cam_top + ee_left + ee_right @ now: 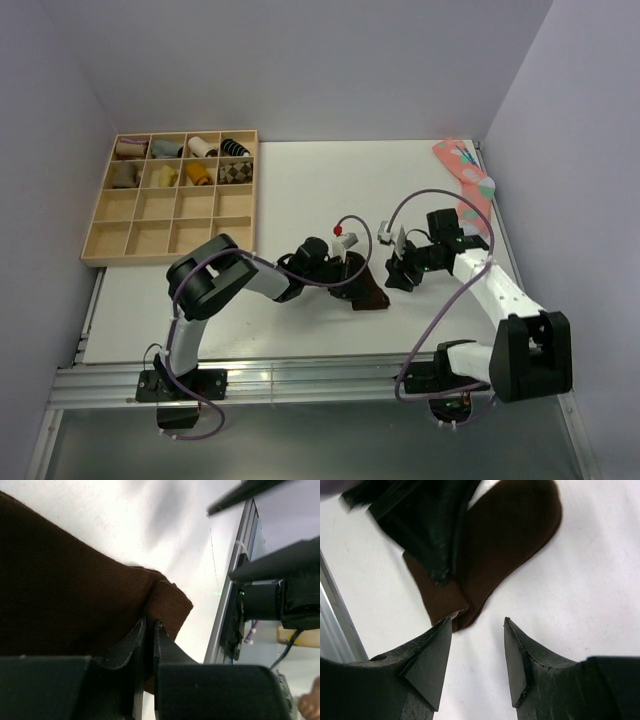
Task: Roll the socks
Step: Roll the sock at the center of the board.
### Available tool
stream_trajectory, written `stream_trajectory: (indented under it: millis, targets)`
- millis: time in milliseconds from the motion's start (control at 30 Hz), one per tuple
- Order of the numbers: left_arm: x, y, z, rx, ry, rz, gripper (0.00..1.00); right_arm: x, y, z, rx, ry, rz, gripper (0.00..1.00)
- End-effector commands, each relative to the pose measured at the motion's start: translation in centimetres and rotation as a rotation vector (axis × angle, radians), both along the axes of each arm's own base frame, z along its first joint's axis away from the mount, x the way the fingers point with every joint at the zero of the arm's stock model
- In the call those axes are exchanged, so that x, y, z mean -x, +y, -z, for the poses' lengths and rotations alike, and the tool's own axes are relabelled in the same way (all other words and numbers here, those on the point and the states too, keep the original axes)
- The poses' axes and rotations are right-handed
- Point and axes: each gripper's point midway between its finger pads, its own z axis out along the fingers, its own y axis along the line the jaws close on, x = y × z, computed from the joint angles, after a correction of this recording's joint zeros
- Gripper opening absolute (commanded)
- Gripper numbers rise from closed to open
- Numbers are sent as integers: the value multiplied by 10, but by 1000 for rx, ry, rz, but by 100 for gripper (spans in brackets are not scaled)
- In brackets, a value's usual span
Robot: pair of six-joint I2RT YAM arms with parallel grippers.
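left wrist: left gripper [150, 626] clamped tight on dark brown sock [65, 595] fold, unclear from top. right wrist: right gripper [477, 625] spread, empty.

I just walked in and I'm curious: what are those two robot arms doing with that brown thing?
They are working on a brown sock lying on the white table. The left hand is shut, pinching one edge of the sock. The right hand is open just beside the sock and holds nothing. The sock is not rolled up yet.
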Motion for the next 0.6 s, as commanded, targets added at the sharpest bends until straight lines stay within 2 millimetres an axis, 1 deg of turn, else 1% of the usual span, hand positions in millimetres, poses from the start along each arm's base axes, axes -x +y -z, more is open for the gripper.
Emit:
stream_trajectory:
  millis: [0,100,133,200,233,300,333,400,433,533,567]
  targets:
    - [32,34,61,-222,212,51,0,16,-2,-1,25,-145,-179,54]
    - [35,36,65,-261,273,81,0,25,-5,0,56,-219,-231,58]
    - [36,35,65,-261,292,92,0,32,-6,3,62,-209,-248,58]
    - [37,38,66,-276,343,95,0,35,-8,3,76,-233,-276,59]
    - [37,39,68,-283,362,96,0,40,-8,7,86,-225,-288,59]
    - [40,42,67,-282,413,112,0,43,-8,12,107,-237,-308,59]
    - [42,43,68,-278,431,115,0,47,-7,19,129,-240,-333,59]
    - [45,47,67,-274,489,121,0,51,-3,23,147,-260,-353,59]
    - [46,48,68,-273,505,127,0,55,1,30,167,-271,-387,59]
    - [48,51,69,-288,542,130,0,61,10,34,174,-297,-423,60]
    - [48,52,69,-287,550,131,0,66,16,34,164,-303,-452,60]
